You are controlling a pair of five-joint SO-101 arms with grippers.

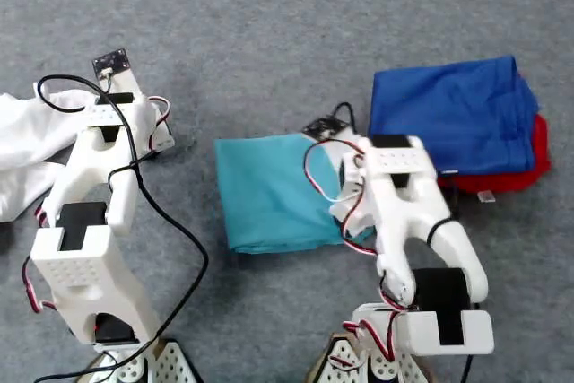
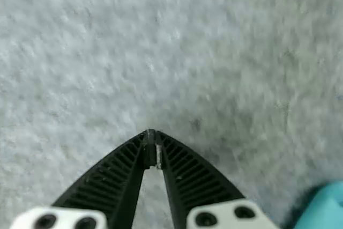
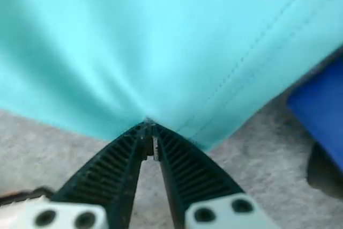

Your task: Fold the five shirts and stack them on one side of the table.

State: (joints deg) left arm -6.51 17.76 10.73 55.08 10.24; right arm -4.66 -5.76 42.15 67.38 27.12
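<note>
Shirts are spread over the grey table [image 1: 269, 51]. Largest is the teal shirt [image 1: 269, 190], folded flat in the middle. To its right the blue shirt [image 1: 448, 114] lies folded on top of the red shirt [image 1: 516, 172], which peeks out at the near and right edges. A white shirt [image 1: 27, 132] sits crumpled at the left edge. The right gripper [image 3: 149, 127] pinches the teal shirt's edge. The left gripper [image 2: 150, 143] hangs over bare table with its jaws closed on nothing.
</note>
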